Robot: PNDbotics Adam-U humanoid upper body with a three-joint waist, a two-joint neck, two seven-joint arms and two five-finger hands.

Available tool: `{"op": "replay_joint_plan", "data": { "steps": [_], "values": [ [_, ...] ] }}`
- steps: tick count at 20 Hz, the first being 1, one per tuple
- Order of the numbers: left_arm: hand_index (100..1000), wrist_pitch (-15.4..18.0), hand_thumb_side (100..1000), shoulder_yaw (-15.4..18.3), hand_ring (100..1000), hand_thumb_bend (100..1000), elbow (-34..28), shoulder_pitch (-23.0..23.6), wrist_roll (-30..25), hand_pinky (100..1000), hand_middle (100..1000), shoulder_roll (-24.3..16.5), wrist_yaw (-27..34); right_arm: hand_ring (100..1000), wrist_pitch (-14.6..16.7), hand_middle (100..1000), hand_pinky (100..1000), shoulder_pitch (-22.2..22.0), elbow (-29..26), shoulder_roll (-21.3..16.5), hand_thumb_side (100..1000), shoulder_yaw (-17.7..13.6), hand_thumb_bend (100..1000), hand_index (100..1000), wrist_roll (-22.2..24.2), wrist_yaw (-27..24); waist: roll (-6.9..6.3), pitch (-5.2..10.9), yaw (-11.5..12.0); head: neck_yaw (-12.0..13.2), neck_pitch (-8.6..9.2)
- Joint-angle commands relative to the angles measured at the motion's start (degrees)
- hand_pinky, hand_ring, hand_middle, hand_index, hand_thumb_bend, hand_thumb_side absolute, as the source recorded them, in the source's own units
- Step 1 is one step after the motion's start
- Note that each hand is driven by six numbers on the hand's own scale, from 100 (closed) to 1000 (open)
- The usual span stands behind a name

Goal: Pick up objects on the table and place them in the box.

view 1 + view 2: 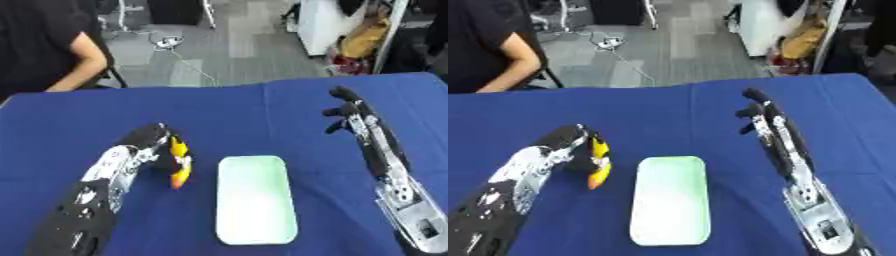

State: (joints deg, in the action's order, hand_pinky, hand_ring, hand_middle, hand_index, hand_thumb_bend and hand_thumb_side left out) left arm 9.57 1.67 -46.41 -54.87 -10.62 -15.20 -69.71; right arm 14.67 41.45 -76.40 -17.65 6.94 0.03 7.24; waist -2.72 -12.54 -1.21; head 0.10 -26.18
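My left hand point(150, 143) is curled round a yellow and orange object point(180, 162) just above the blue table, a little left of the box. The pale green box point(254, 198) lies flat in the middle front, a shallow rounded rectangle with nothing visible inside. The orange end of the object points down toward the cloth, beside the box's upper left corner. My right hand point(346, 111) is stretched out over the table at the right, fingers relaxed and holding nothing, well to the right of the box.
A blue cloth point(236, 110) covers the whole table. A person in a black shirt sits at the far left edge, an arm point(83, 62) near the table. Chairs, cables and bags stand on the floor beyond.
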Motion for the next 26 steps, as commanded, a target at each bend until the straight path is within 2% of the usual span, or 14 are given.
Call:
{"op": "replay_joint_plan", "data": {
  "steps": [1, 2, 3, 4, 8, 9, 10, 11, 13, 16, 19, 21, 23, 26],
  "values": [
    [736, 1.0, 675, -0.3, 565, 100, 0.7, 0.0, -0.3, 631, 629, -0.3, -1.2, 736, 0.2, 899, 549, 0.9, -0.6, -0.5, 973, -0.3, 100, 974, 0.1, 0.0, 0.13, 0.91, 0.1, 0.6, 0.30],
    [736, 1.7, 675, -0.5, 565, 100, 0.6, 0.0, -0.1, 631, 629, -0.5, -1.2, 736, 0.2, 899, 549, 0.9, -0.6, -0.5, 973, -0.3, 100, 974, 0.1, 0.0, 0.13, 0.91, 0.1, 0.5, 0.30],
    [731, 4.4, 603, -1.5, 569, 100, -0.1, 0.0, 0.4, 654, 614, -0.7, -0.7, 736, 0.2, 899, 548, 0.9, -0.6, -0.5, 973, -0.2, 100, 975, 0.1, 0.0, 0.09, 0.89, 0.1, 0.5, 0.36],
    [731, 7.9, 576, -2.5, 575, 100, -0.8, 0.2, 1.0, 671, 617, -1.3, 0.3, 736, 0.2, 899, 548, 0.9, -0.6, -0.5, 973, -0.2, 100, 975, 0.1, 0.0, 0.06, 0.87, 0.1, 0.5, 0.39],
    [725, 26.9, 449, -7.5, 576, 100, -5.4, 1.0, 4.6, 678, 617, -6.1, 3.6, 736, 0.2, 900, 548, 0.8, -0.6, -0.7, 973, -0.3, 100, 975, 0.1, 0.1, -0.29, 0.75, 0.1, 0.1, 0.56],
    [724, 31.0, 415, -8.3, 567, 100, -6.7, 1.3, 5.8, 673, 611, -7.5, 4.0, 736, 0.2, 900, 548, 0.8, -0.6, -0.8, 973, -0.3, 100, 975, 0.1, 0.1, -0.37, 0.71, 0.1, 0.0, 0.58],
    [723, 34.1, 424, -8.8, 557, 100, -7.9, 1.7, 7.1, 671, 603, -8.6, 4.5, 736, 0.2, 900, 548, 0.8, -0.6, -0.9, 973, -0.3, 100, 975, 0.1, 0.1, -0.41, 0.67, 0.1, -0.1, 0.62],
    [721, 36.3, 436, -9.0, 555, 100, -8.9, 2.1, 8.1, 674, 602, -9.5, 5.0, 736, 0.2, 900, 548, 0.8, -0.6, -0.9, 973, -0.3, 100, 975, 0.1, 0.1, -0.42, 0.63, 0.1, -0.2, 0.67],
    [717, 38.5, 451, -9.2, 544, 100, -9.8, 2.7, 9.4, 671, 593, -10.4, 5.8, 736, 0.2, 900, 548, 0.8, -0.6, -1.0, 972, -0.4, 100, 975, 0.0, 0.1, -0.39, 0.59, 0.1, -0.3, 0.70],
    [717, 39.6, 452, -9.1, 543, 100, -10.4, 3.1, 9.7, 672, 592, -10.8, 7.3, 736, 0.2, 900, 549, 0.8, -0.6, -0.9, 973, -0.4, 100, 975, 0.0, 0.1, -0.31, 0.57, 0.2, -0.2, 0.78],
    [733, 39.0, 457, -8.5, 547, 100, -10.9, 3.4, 9.6, 669, 607, -10.6, 9.2, 736, 0.2, 900, 549, 0.8, -0.6, -0.9, 973, -0.4, 100, 975, 0.0, 0.2, -0.16, 0.52, 0.2, -0.3, 0.81],
    [818, 35.8, 454, -7.5, 586, 100, -11.3, 3.4, 9.2, 672, 679, -10.2, 10.8, 736, 0.2, 900, 549, 0.8, -0.5, -1.0, 973, -0.5, 100, 975, 0.0, 0.2, -0.05, 0.47, 0.3, -0.3, 0.81],
    [856, 30.1, 497, -6.7, 627, 100, -11.5, 3.1, 7.5, 683, 719, -9.5, 11.9, 736, 0.1, 900, 549, 0.8, -0.4, -1.1, 973, -0.5, 100, 975, 0.0, 0.1, 0.05, 0.46, 0.2, -0.3, 0.79],
    [830, 23.8, 466, -6.5, 611, 100, -10.9, 1.4, 3.6, 687, 672, -8.5, 12.2, 736, 0.2, 900, 549, 0.9, -0.3, -0.9, 971, -0.4, 100, 975, 0.1, 0.1, 0.09, 0.56, 0.2, 0.0, 0.81]
  ]
}}
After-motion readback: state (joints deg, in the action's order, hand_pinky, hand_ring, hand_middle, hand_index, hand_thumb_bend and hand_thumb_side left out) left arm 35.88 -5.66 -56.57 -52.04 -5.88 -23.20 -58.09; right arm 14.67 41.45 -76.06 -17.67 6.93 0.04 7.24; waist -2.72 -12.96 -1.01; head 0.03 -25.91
